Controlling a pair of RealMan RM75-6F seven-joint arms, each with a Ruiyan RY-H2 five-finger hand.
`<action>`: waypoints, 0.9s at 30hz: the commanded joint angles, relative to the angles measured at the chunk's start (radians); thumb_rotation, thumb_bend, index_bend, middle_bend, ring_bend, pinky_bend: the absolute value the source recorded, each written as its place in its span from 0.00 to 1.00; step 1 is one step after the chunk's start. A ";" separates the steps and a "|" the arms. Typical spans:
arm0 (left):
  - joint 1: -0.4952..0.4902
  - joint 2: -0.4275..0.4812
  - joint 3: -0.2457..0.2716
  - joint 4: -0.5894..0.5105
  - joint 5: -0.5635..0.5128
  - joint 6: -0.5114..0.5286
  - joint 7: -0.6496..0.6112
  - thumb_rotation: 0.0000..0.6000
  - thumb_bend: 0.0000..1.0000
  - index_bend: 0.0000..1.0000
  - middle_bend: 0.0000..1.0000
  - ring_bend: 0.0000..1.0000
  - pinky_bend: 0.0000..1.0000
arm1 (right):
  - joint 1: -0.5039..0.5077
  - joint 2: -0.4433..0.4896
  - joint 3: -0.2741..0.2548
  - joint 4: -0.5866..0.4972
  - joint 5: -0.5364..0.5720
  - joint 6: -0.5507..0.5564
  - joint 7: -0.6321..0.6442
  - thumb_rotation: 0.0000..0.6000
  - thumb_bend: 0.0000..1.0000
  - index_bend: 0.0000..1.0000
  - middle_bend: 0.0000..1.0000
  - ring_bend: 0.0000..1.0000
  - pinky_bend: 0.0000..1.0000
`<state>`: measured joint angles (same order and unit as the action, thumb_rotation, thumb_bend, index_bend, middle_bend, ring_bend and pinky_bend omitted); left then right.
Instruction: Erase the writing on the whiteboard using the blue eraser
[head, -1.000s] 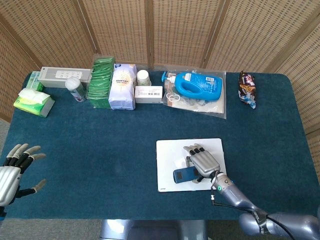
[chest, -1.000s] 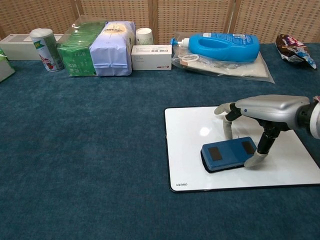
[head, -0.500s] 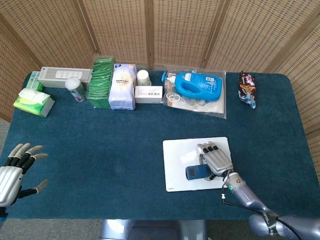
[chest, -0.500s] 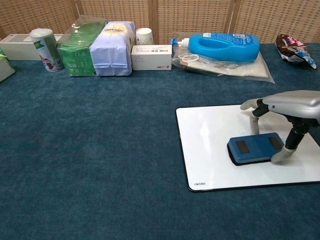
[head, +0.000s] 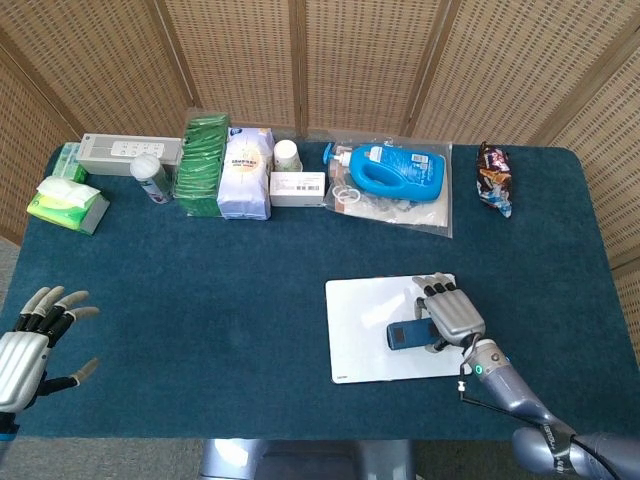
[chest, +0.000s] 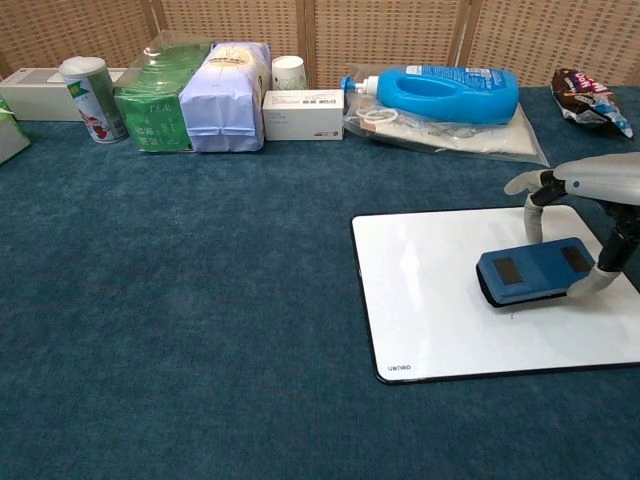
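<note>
The whiteboard lies flat on the blue cloth at the front right, its surface almost blank with a tiny dark speck near the eraser. The blue eraser is held face down just above the board's right half. My right hand holds the eraser from above, fingers on its far side and thumb on its near right end. My left hand hovers at the front left edge of the table with fingers spread and nothing in it.
Along the back stand a white box, a can, green packs, a white bag, a cup, a small carton and a blue bottle on a plastic bag. A snack packet lies back right, tissues back left.
My right hand moved the eraser rightward and a little farther back across the board. The board itself shifted right early on, then stayed. The left hand barely moved.
</note>
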<state>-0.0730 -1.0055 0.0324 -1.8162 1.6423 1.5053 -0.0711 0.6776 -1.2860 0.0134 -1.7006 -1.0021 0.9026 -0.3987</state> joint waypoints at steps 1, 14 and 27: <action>0.001 0.001 0.000 0.001 -0.002 0.001 -0.002 1.00 0.29 0.26 0.18 0.04 0.00 | 0.011 -0.014 0.006 -0.006 0.001 -0.011 -0.007 1.00 0.11 0.56 0.08 0.00 0.00; 0.006 0.007 0.005 0.003 0.004 0.008 -0.006 1.00 0.29 0.26 0.18 0.04 0.00 | 0.019 -0.091 -0.009 0.048 0.012 -0.033 -0.018 1.00 0.11 0.56 0.08 0.00 0.00; -0.002 0.003 0.001 -0.013 0.007 -0.001 0.014 1.00 0.29 0.26 0.18 0.04 0.00 | -0.017 -0.021 -0.016 0.050 0.016 0.003 -0.004 1.00 0.11 0.56 0.08 0.00 0.00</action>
<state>-0.0751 -1.0020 0.0334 -1.8289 1.6495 1.5047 -0.0574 0.6641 -1.3133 -0.0034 -1.6496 -0.9898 0.9019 -0.4023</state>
